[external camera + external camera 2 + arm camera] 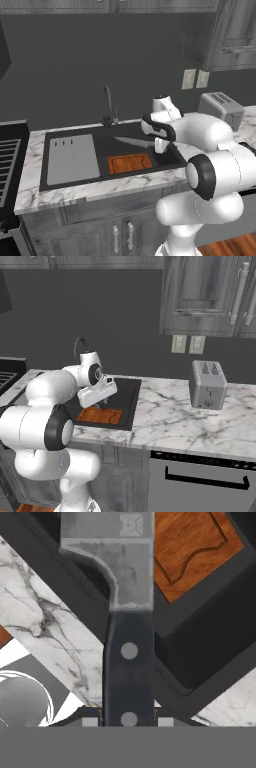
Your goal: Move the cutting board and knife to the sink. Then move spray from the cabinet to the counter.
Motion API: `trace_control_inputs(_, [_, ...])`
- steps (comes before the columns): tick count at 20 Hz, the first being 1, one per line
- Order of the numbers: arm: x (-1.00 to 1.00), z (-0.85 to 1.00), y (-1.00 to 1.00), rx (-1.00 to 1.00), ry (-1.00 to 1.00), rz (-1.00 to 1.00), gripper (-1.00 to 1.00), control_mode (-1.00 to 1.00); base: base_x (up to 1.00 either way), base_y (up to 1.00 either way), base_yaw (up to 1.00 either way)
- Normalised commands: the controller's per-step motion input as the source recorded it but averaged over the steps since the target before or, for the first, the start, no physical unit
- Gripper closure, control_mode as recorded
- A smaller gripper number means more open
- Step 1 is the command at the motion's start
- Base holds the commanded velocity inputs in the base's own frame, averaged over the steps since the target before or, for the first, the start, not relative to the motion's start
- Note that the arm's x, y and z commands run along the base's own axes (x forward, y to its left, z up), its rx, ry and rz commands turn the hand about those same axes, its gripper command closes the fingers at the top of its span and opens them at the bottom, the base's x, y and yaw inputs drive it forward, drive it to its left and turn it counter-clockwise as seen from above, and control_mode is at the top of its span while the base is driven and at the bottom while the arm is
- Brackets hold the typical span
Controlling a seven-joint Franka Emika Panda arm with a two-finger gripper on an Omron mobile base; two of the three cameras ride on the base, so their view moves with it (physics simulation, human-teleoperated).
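Clamped on the black-handled steel knife [129, 637], the two-finger gripper [128, 721] holds it over the dark recessed sink [165, 159], beside the orange-brown wooden cutting board [129, 163] lying inside. Lower the knife before release, clear of the basin's right rim.

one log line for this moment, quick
phase: carrying knife over sink | gripper: shut on knife handle | cutting board: in sink | spray: not started

You have a knife [129, 612] with a dull, mottled grey steel blade and a matt black riveted handle; the cutting board [129, 163] is orange-brown wood, the counter [200, 421] smooth veined white marble, the toaster [208, 384] probably brushed metal, the sink [72, 159] matt dark
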Motion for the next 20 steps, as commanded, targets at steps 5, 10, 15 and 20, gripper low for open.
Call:
trace_control_inputs(5, [0.45,-0.49,0.06,0.00,0.00,0.00,1.00,-1.00,0.00,0.00,0.00])
trace_control_inputs(10, [0.46,-0.12,0.01,0.00,0.00,0.00,1.00,-1.00,0.00,0.00,0.00])
trace_control_inputs(15, [0.39,0.00,0.00,0.00,0.00,0.02,1.00,-1.00,0.00,0.00,0.00])
trace_control_inputs(20, [0.10,-0.08,0.00,0.00,0.00,0.04,1.00,-1.00,0.00,0.00,0.00])
